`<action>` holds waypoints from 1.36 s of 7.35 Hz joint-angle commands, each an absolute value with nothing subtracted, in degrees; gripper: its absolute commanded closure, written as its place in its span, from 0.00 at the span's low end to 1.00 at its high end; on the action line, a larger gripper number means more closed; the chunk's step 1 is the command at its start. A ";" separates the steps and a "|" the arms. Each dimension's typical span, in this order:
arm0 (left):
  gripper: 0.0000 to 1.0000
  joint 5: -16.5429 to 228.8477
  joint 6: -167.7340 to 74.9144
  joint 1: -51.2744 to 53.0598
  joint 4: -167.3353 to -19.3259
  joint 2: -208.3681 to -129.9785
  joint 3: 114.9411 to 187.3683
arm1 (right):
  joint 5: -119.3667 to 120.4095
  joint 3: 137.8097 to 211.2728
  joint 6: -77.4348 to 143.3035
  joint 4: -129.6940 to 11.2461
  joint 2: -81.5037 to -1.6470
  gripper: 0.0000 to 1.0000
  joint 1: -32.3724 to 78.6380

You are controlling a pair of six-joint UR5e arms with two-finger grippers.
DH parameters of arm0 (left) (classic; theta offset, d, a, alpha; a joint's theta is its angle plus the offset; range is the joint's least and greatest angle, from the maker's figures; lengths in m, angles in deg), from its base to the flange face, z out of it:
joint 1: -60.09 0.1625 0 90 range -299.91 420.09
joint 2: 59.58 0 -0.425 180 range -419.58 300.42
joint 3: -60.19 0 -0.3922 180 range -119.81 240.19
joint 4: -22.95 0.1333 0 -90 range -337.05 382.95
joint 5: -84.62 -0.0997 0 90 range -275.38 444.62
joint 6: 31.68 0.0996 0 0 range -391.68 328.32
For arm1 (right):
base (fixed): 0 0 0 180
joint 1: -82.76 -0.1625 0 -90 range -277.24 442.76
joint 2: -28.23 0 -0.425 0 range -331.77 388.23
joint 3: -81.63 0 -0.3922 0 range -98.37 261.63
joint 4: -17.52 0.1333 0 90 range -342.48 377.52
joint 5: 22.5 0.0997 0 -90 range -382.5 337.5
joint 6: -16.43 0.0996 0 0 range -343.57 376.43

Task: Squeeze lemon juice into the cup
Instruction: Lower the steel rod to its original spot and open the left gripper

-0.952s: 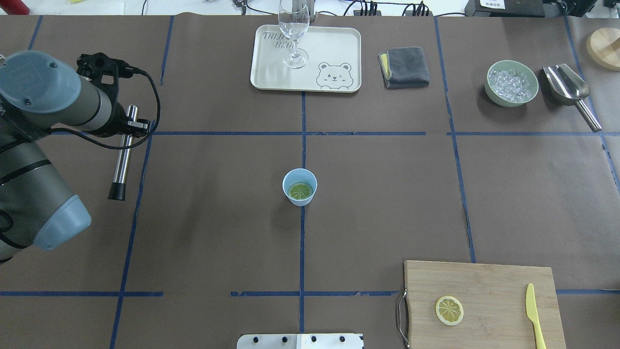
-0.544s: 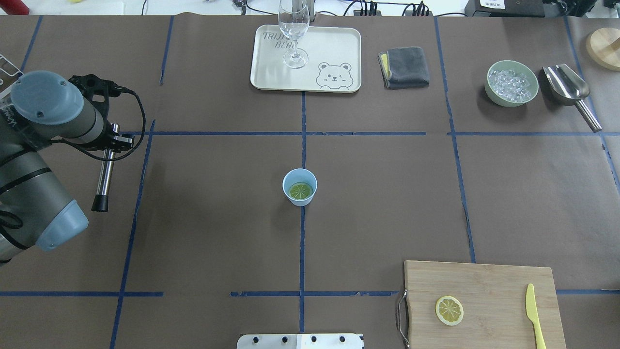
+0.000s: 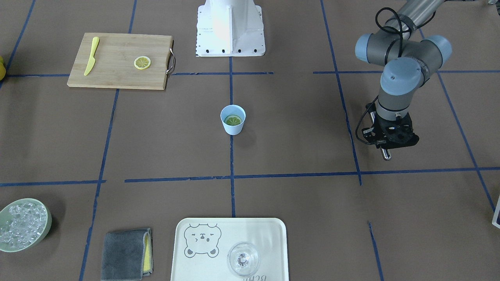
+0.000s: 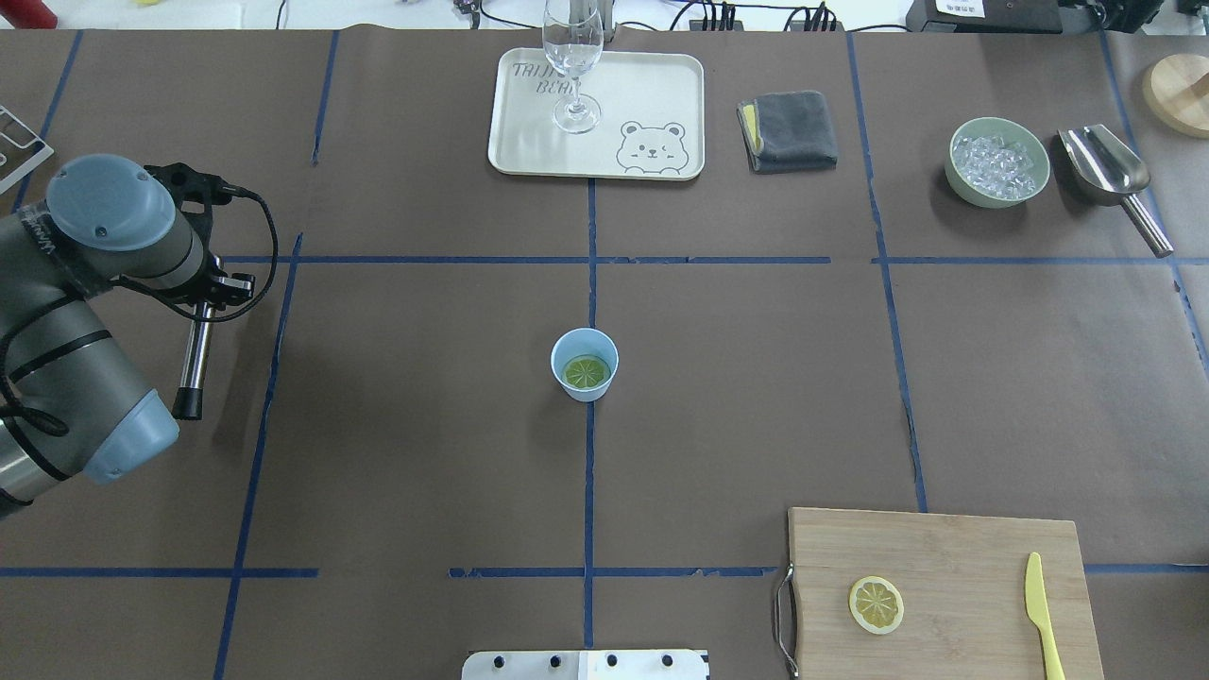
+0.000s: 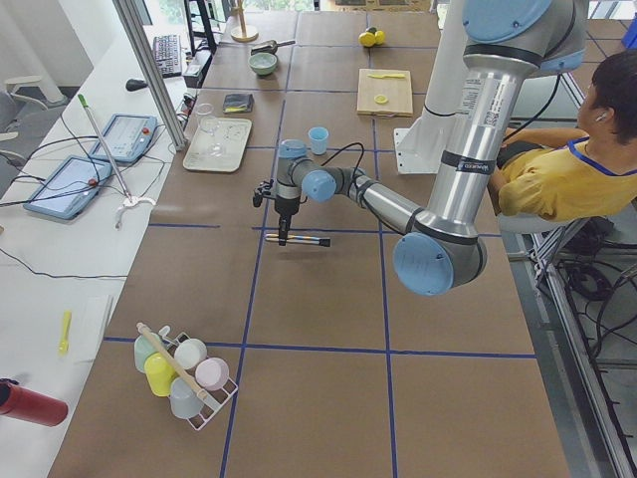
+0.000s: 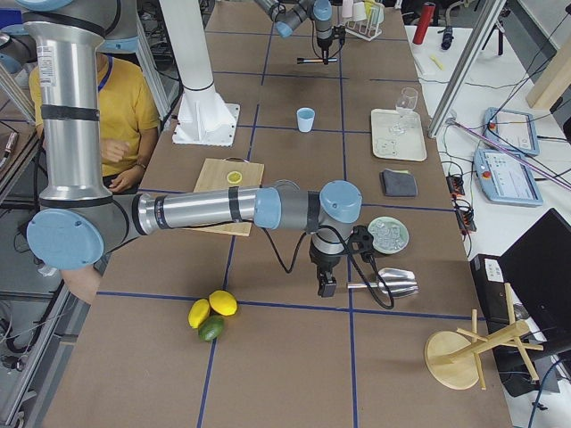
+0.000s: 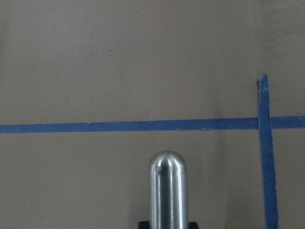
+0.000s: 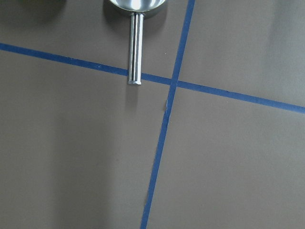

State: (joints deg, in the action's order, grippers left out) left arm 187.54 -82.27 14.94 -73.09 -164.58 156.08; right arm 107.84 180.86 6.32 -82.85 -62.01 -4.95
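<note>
Bright, even, diffuse from overhead. Only soft, faint shadows, e.g. just beside cup (image 3: 233, 127) in front view and a dim vertical band on the left of right wrist view. Blown-out white on base (image 3: 229, 35); specular streak down rod (image 7: 167, 191), glints on glass (image 3: 243, 258). Sharp in fixed views, slightly soft and grainy from left wrist. Strong wide-angle perspective in both side views.

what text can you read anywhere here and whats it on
"TRIJ" above "BEA": printed on the cream tray, which also has a bear drawing; the rest of both words is hidden behind the wine glass.
Lettering on the left arm: too small to read.
No other text is readable.
</note>
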 commanded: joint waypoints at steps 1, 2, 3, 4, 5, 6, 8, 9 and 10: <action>0.82 187.54 -81.96 15.00 -74.08 -164.61 154.93 | 107.84 180.86 6.33 -82.85 -61.94 0.00 -4.95; 0.27 187.63 -81.87 15.00 -74.08 -164.61 154.93 | 107.75 180.86 6.41 -82.85 -61.94 0.00 -4.95; 0.00 187.63 -81.60 15.00 -74.17 -164.61 155.28 | 107.67 180.86 6.41 -82.85 -61.86 0.00 -4.95; 0.00 187.63 -79.34 15.00 -74.52 -164.96 156.15 | 107.67 180.86 6.41 -82.85 -61.94 0.00 -4.95; 0.00 187.71 -77.14 14.91 -74.70 -165.13 157.38 | 107.67 180.86 6.41 -82.85 -61.94 0.00 -4.95; 0.00 188.06 -75.81 14.13 -74.78 -165.48 158.87 | 107.75 180.95 6.50 -82.85 -61.86 0.00 -4.95; 0.00 194.72 -75.98 11.59 -75.92 -165.93 163.17 | 107.75 181.04 6.59 -82.85 -61.59 0.00 -4.95; 0.00 196.66 -75.89 11.05 -75.93 -166.10 164.06 | 107.84 181.04 6.50 -82.85 -61.68 0.00 -4.95; 0.00 196.94 -75.98 10.87 -75.93 -167.93 164.25 | 107.84 181.56 6.41 -82.85 -60.98 0.00 -5.56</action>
